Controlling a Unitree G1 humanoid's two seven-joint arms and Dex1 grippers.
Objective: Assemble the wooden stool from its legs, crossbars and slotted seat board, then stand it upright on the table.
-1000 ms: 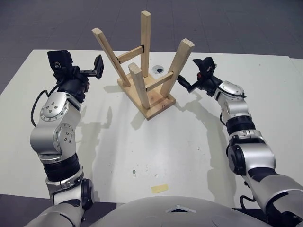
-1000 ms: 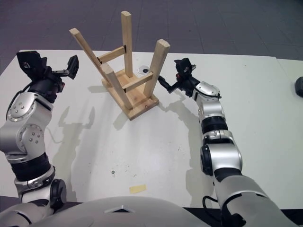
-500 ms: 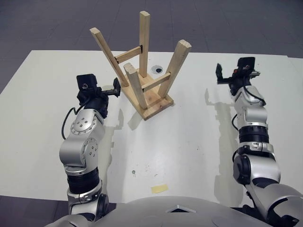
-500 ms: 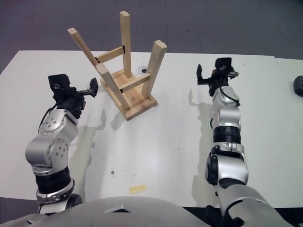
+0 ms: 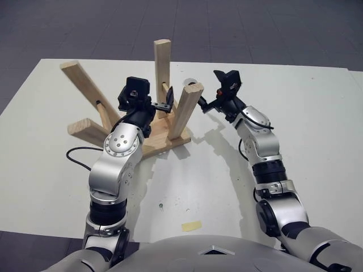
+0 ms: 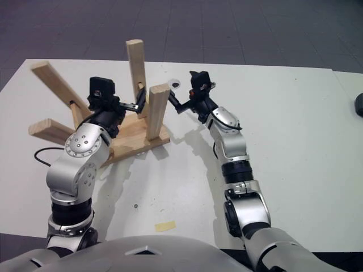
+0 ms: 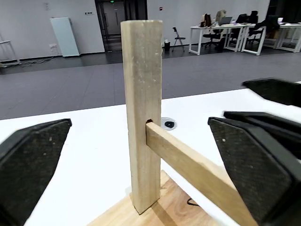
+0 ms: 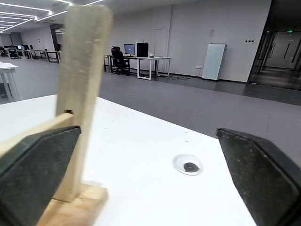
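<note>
- Stool (image 5: 161, 133) sat legs-up; left claw (image 5: 163, 105) released, facing a leg (image 7: 141, 94); right claw (image 5: 214, 95) released at its two o'clock.
- We reckoned square grips should precede flipping.

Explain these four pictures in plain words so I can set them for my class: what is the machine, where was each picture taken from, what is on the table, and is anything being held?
This is a humanoid robot with two arms, each ending in a two-fingered pincer. The two wide pictures come from cameras in its head, looking down over its arms. The two close pictures come from a camera on each wrist. The dark wedges at their edges are that pincer's own fingers. On the white table, a wooden stool rests upside down on its seat board, legs pointing up. The left pincer is open, facing a leg and its crossbar. The right pincer is open beside a second leg. Nothing is held.
</note>
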